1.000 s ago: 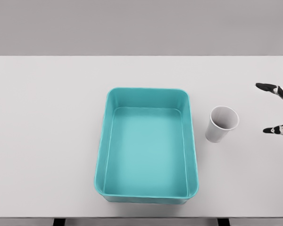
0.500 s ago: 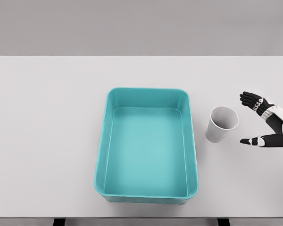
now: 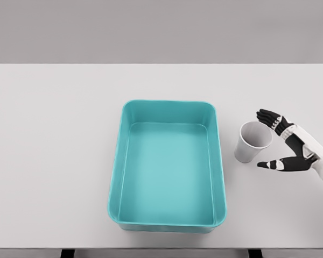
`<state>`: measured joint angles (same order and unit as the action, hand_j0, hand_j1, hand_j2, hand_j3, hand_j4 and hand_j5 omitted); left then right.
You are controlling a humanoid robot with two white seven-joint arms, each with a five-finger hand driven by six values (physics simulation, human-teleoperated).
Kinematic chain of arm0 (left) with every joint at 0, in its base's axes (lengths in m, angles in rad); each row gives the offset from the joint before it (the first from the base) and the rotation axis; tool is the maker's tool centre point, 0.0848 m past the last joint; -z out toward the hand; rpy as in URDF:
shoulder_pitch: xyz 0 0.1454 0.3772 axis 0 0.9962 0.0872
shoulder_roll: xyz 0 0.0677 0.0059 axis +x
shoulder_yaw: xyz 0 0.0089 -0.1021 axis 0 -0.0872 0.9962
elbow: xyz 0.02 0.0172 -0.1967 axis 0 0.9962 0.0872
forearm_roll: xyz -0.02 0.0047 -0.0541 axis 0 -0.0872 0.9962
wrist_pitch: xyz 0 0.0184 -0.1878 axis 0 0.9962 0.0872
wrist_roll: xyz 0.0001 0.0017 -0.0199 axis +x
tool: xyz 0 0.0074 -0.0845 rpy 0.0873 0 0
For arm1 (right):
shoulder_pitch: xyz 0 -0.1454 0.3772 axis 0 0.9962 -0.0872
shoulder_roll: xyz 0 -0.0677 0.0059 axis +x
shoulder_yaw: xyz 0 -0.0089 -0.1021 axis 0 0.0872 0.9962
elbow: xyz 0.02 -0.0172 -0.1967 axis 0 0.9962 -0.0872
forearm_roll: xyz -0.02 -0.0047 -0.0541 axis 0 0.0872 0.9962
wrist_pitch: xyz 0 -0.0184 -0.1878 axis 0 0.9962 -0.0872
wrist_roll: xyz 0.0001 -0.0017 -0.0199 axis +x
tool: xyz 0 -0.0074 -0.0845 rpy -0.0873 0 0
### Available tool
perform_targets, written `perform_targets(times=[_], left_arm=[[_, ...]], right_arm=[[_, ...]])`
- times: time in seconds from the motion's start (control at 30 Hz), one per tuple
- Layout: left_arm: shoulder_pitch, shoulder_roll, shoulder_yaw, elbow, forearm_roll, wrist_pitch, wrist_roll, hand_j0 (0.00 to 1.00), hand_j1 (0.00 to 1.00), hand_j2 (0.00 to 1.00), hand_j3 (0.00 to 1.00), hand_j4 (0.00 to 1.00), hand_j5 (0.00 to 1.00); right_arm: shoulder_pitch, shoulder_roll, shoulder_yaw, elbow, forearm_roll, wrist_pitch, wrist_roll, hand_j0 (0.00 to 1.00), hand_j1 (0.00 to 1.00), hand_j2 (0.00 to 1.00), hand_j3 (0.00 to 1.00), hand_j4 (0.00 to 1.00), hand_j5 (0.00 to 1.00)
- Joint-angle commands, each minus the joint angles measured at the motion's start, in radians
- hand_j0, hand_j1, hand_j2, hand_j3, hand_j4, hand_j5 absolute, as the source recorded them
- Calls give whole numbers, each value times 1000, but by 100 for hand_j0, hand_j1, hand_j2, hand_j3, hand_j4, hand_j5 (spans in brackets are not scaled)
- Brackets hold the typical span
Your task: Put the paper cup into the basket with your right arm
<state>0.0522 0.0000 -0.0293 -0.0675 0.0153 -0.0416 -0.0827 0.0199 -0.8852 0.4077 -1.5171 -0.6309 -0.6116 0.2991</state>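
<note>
Paper cup: I see the paper cup standing upright on the table, just to the right of the basket, mouth up and tilted toward me.
Basket: teal, nothing inside it as far as I can see.
Right hand: my right hand is spread wide, fingers behind the cup's rim and thumb in front, bracketing the cup without closing on it.
Left arm: not in view.
Progress: I judge the reach nearly finished; the grasp, lift, carry to the basket and release all remain.
Change: half a second ago the hand sat farther right of the cup; it has advanced, while cup and basket have not moved.
</note>
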Motion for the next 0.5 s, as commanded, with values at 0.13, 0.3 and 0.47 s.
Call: perform_targets(times=[0.13, 0.3, 0.47], left_arm=[[0, 0, 0, 0, 0, 0, 0, 100, 100, 100, 100, 100, 100], [0, 0, 0, 0, 0, 0, 0, 100, 100, 100, 100, 100, 100], [0, 0, -1, 0, 0, 0, 0, 100, 100, 100, 100, 100, 100]], right_arm=[[-11, 8, 20, -2, 0, 1, -5, 100, 100, 100, 100, 100, 100], [-70, 31, 59, 8, 2, 1, -5, 100, 100, 100, 100, 100, 100], [-77, 34, 69, 11, 3, 1, -5, 100, 100, 100, 100, 100, 100]])
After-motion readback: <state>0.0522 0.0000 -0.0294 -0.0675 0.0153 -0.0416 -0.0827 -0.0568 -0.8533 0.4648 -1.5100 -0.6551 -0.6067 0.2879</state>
